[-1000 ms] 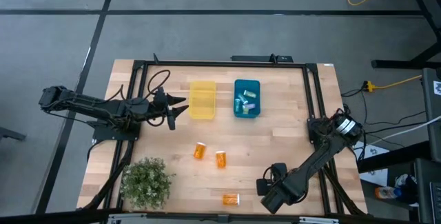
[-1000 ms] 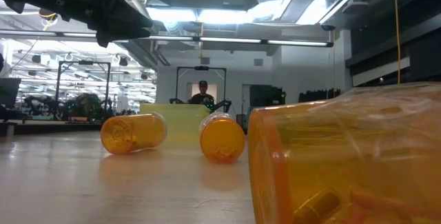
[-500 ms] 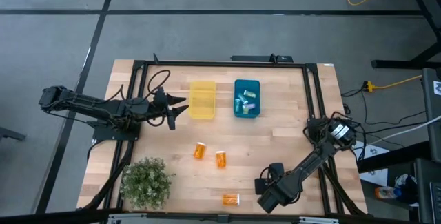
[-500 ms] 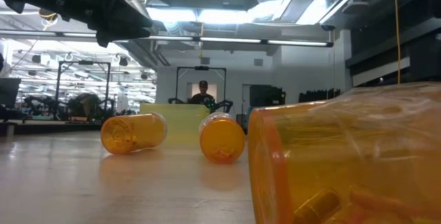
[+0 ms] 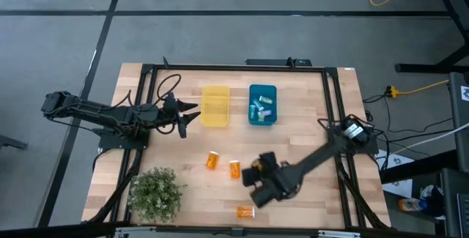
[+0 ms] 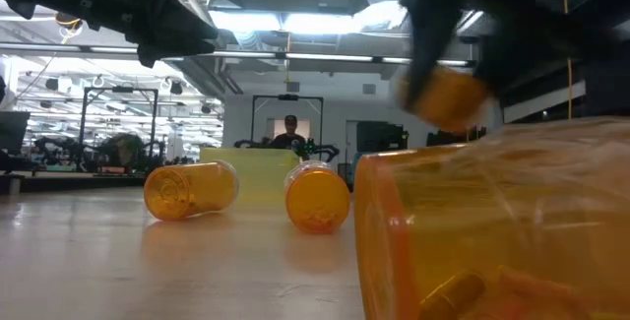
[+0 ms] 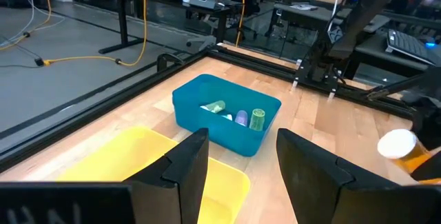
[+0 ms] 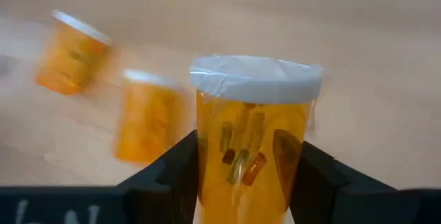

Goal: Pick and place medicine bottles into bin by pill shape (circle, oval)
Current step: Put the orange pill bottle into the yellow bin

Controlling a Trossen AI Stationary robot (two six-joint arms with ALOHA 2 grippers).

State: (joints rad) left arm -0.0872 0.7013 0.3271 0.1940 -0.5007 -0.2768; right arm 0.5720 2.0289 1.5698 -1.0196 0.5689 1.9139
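**Right gripper holds an orange bottle above the table**

The right wrist view shows the right gripper point(image 8: 244, 176) clamped on an orange bottle point(image 8: 251, 138). From above, it sits near two lying bottles point(image 5: 234, 168). The left gripper point(image 5: 187, 116), fingers apart and empty, waits beside the yellow bin point(image 5: 215, 106).

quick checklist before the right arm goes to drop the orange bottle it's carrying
1. Grip: right gripper shut on the orange bottle, upright between the fingers: ok.
2. Cap: pale cap seated on that bottle: ok.
3. Pill shape: long capsule-like pieces show inside, exact shape cannot tell.
4. Yellow bin: no bottles visible in it, room to drop: ok.
5. Blue bin: holds green and purple bottles: ok.
6. Left gripper: open, beside the yellow bin, close to the path there: not ok.
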